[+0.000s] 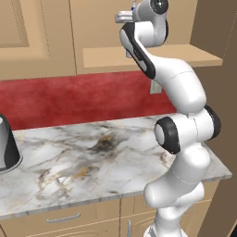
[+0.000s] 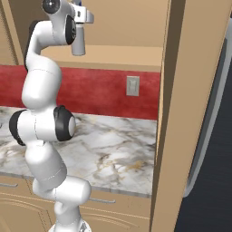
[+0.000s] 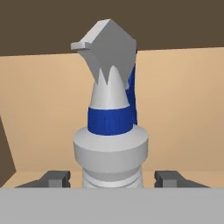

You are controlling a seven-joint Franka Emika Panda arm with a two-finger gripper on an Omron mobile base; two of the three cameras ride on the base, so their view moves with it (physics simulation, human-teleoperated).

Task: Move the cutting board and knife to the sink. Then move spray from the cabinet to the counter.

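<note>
Up at the top of the left base view, the white arm reaches high, its end effector (image 1: 131,17) level with the light tan wooden wall cabinet (image 1: 41,37) and above that cabinet's projecting shelf ledge (image 1: 194,54). In the right base view the small slim grey spray bottle (image 2: 79,41) stands between the open fingers (image 2: 81,20) at the upper left of the frame, its base on the ledge (image 2: 127,56), upright, with a touch of blue showing at its top.

Down the hand view now: the bottle (image 3: 111,148) fills the centre of the frame, ribbed grey neck at the bottom, a wide grey collar, a blue band, then the pale angular nozzle head pointing to the upper left. The two dark finger tips (image 3: 54,178) sit to either side of the neck at the bottom; the end effector (image 3: 111,180) is open around the bottle. Behind it, tan cabinet wall.

Below, the long white-grey marble tabletop (image 1: 106,157) with brown and dark veining runs across the middle of the left base view, a dark grey rounded vessel (image 1: 7,146) at its far left edge. Red backsplash (image 2: 104,90) behind, with a pale wall socket (image 2: 132,85) set in it.
</note>
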